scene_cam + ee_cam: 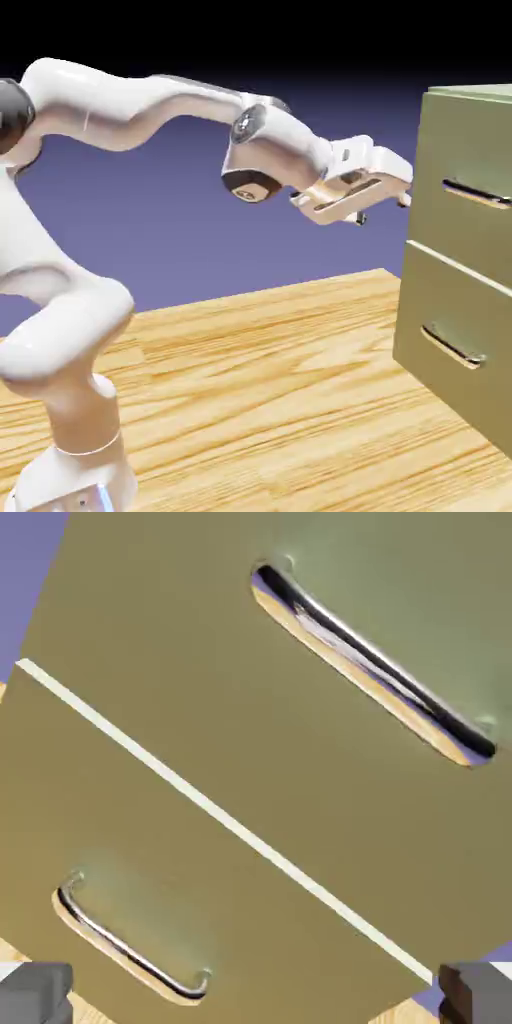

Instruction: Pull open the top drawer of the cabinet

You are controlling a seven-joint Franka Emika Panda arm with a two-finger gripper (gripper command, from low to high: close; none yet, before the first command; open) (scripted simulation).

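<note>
Exterior view — hand (383,213) beside cabinet (455,230)

Table (270,400) with light wood-grain surface, robot arm base (75,480) standing at left, olive-green two-drawer cabinet (455,240) at right, base and cabinet well apart
</note>
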